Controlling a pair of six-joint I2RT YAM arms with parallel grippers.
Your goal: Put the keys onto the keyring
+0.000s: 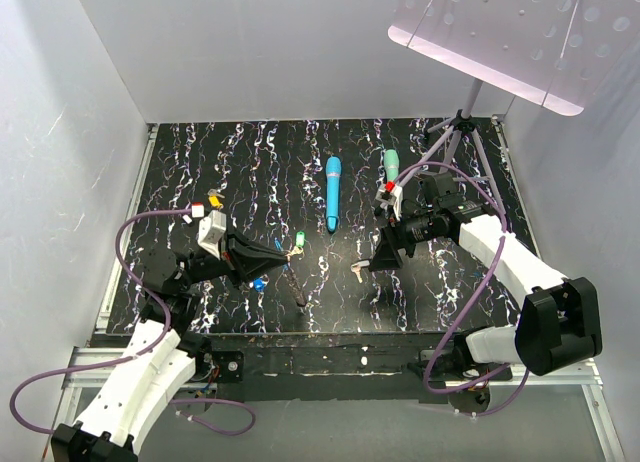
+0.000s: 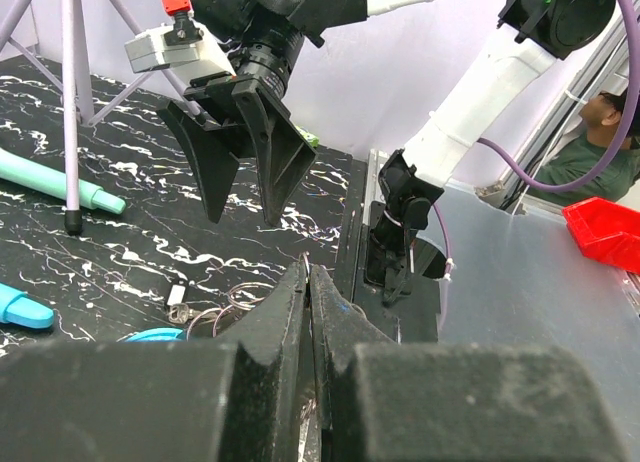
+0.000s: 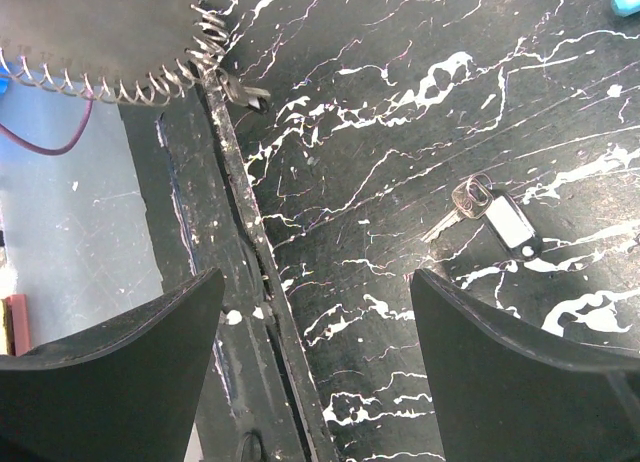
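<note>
My left gripper point(image 1: 268, 267) point(image 2: 307, 272) is shut, with a thin wire of the keyring pinched at its tips. The keyring's blue band point(image 1: 278, 247) point(image 2: 155, 334) curves beside those jaws, and its grey coiled part point(image 3: 120, 77) hangs over the table's near edge. A green key point(image 1: 299, 239) and a blue key point(image 1: 259, 282) lie close to the left fingers. A key with a pale cream tag point(image 1: 357, 270) point(image 3: 505, 222) point(image 2: 177, 294) lies flat on the black mat. My right gripper point(image 1: 383, 259) point(image 3: 315, 282) point(image 2: 245, 207) hovers open just beside that key, holding nothing.
A long blue wand point(image 1: 332, 192) and a teal wand point(image 1: 391, 164) lie at mid-table. A tripod point(image 1: 455, 132) stands at the back right under a pale panel. The table's near edge point(image 3: 240, 242) runs just beside the right gripper. White walls enclose the mat.
</note>
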